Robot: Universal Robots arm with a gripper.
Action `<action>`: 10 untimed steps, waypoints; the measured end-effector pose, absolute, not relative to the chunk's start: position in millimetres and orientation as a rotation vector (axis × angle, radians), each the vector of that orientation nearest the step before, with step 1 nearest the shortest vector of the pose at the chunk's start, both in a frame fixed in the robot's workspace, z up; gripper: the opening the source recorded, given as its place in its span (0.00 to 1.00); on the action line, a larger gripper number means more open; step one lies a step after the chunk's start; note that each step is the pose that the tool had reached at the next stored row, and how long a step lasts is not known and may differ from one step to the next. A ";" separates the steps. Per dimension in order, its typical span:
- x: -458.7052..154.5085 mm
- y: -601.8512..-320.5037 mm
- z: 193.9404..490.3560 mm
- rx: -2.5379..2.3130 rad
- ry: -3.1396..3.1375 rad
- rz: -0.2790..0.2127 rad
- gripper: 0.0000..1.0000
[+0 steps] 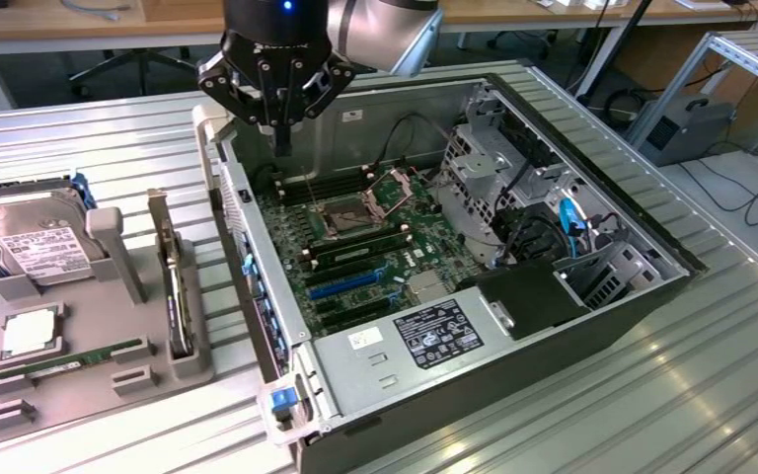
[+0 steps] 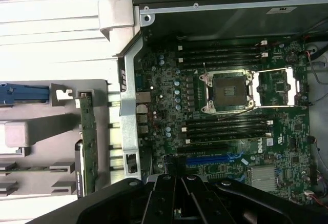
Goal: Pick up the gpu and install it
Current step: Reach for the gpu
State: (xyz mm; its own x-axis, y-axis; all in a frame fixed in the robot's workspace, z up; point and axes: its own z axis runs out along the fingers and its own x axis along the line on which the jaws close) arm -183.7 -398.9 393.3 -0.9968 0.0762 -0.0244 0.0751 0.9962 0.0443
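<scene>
**Exterior view.** Your claw [image 1: 280,146] hangs shut and empty at the upper middle of the frame, over the far end of the open computer case [image 1: 551,365]. The gpu [image 1: 169,286] stands on edge in the gray tray [image 1: 90,395] on the surface [image 1: 115,138], at the exterior view's left, near the hard drive [image 1: 31,242].

**Wrist view.** The claw [image 2: 177,188] is closed on nothing. You see the gpu [image 2: 88,142] edge-on in the tray, just outside the case wall.

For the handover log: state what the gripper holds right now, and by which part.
Nothing is held. The gripper is shut and empty above the open computer case; the gpu stands in the grey tray beside it.
</scene>
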 end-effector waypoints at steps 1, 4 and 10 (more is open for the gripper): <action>-184.1 -398.9 393.3 0.118 3.112 0.068 0.11; -185.2 -398.9 393.3 0.118 3.112 0.068 0.11; -187.6 -398.9 393.3 0.118 3.112 0.068 0.11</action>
